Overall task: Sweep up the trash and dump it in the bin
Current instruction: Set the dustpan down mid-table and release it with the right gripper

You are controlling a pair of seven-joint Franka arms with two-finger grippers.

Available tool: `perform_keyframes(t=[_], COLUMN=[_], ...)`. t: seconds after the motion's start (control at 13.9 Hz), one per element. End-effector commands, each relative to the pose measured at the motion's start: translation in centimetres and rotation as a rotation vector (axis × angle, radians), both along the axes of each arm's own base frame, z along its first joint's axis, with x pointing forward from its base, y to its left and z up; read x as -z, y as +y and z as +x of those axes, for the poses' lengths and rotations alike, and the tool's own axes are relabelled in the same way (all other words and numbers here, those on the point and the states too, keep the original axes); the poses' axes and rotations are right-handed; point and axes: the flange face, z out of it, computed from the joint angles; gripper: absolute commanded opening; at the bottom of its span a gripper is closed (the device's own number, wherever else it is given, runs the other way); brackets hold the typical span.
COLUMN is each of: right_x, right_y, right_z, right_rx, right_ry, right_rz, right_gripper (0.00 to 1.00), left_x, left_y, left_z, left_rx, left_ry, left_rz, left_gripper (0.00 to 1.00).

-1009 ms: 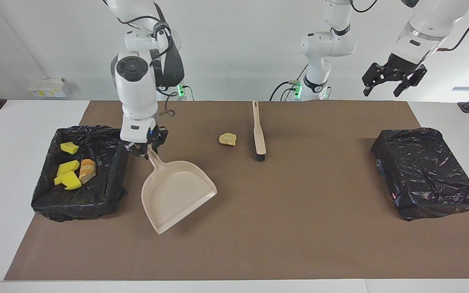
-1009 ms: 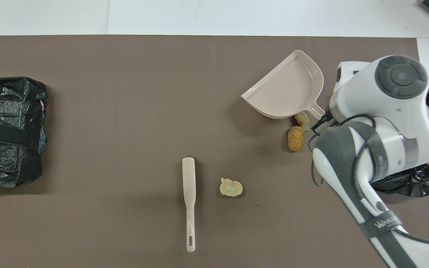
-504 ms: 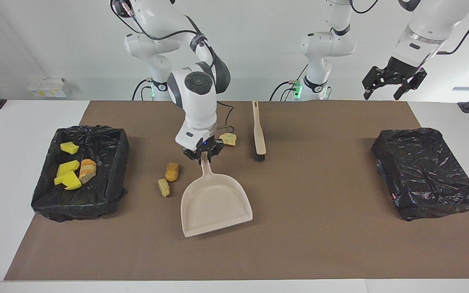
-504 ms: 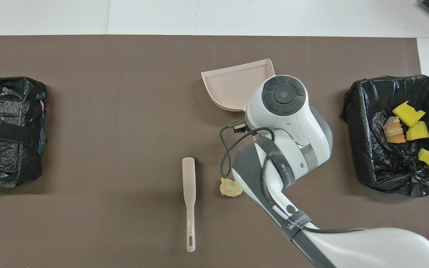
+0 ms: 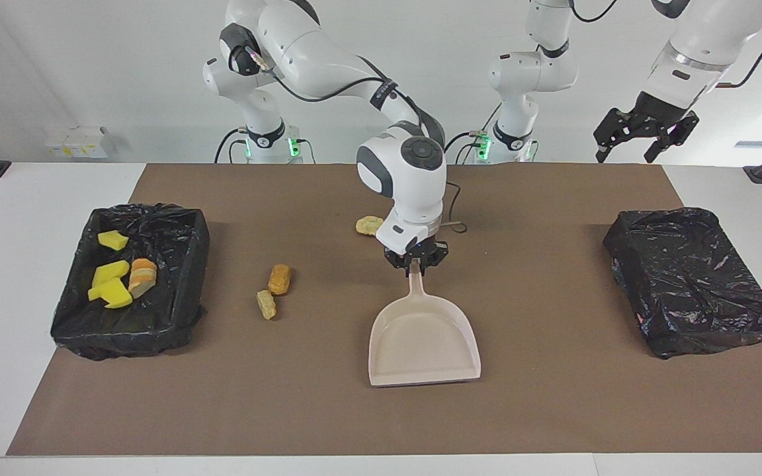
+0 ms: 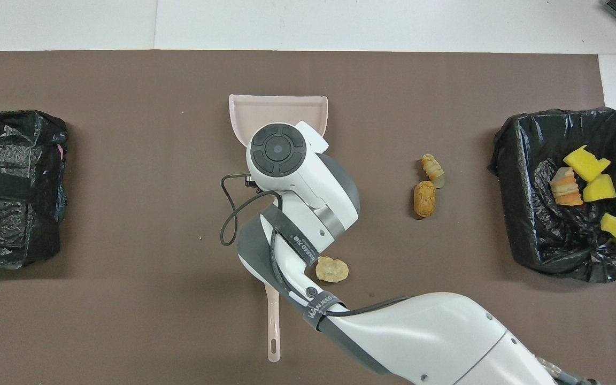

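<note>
Three scraps lie loose on the mat: two orange-tan lumps (image 5: 274, 291) and a pale crinkled piece (image 5: 369, 225). Yellow foam chunks (image 5: 110, 276) lie in the lined bin (image 5: 169, 311). Right gripper (image 5: 415, 262) clamps the dustpan (image 5: 424, 340) handle; left gripper (image 5: 644, 131) waits, spread.

right hand (image 5: 415, 262) carried dustpan (image 5: 424, 340) from bin (image 5: 176, 311) to mat centre
</note>
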Motion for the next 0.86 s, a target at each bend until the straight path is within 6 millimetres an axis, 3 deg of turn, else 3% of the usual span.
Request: perform_keyframes(t=[0.0,0.07,0.14,0.22,0.43,0.5,0.79], right_x=[-0.3,0.0,0.2,0.1,-1.0,-2.7,-3.3], right_y=[1.5,2.0,1.9,1.8,2.0,1.7,0.9], right_z=[0.7,0.4,0.5,0.4,0.0,-0.1,-4.7], right_rx=[0.038,0.043,0.044,0.047,0.043,0.048,0.024], right_ry=[-0.028,-0.032,-0.03,-0.029,-0.039,-0.049,-0.009], right_rz=[0.042,0.045,0.042,0.037,0.049,0.068,0.024], right_gripper=[0.0,0.0,0.54,1.0,1.0,1.0,1.0], left_x=[0.0,0.1,0.1,0.1,0.1,0.1,0.2], left_y=[0.2,0.2,0.1,0.0,-0.2,-0.4,-0.4], left_z=[0.1,0.0,0.0,0.0,-0.1,-0.1,-0.7], left_rx=[-0.004,0.0,0.001,0.003,0.006,0.006,0.007], left_ry=[-0.035,-0.031,-0.029,-0.026,-0.023,-0.021,0.017], left_rz=[0.003,0.003,0.003,0.003,0.003,0.003,0.006], left_gripper=[1.0,1.0,1.0,1.0,1.0,1.0,1.0])
